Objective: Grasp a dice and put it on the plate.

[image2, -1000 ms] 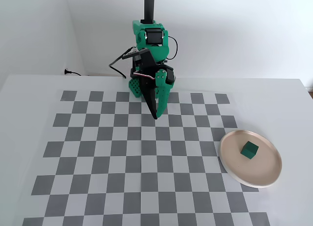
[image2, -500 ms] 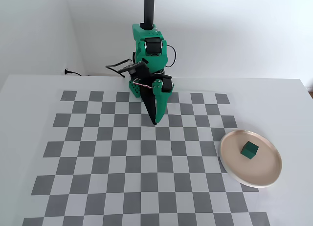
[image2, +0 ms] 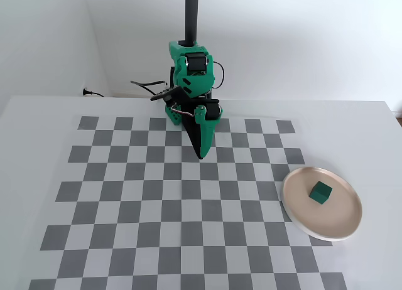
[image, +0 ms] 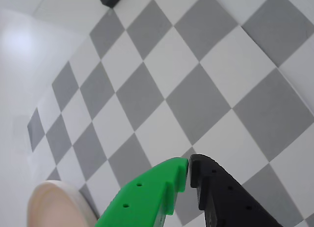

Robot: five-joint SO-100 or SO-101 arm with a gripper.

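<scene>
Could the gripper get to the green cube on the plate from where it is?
Probably yes: the dice lies in the open on the plate, and nothing stands between it and the shut gripper.

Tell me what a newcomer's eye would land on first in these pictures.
First, the bright green robot arm at the back of the grey-and-white checkered mat in the fixed view, its claw shut and pointing down at the squares. Next, the round beige plate at the mat's right edge, with the small dark green dice sitting on it, well clear of the claw.
</scene>
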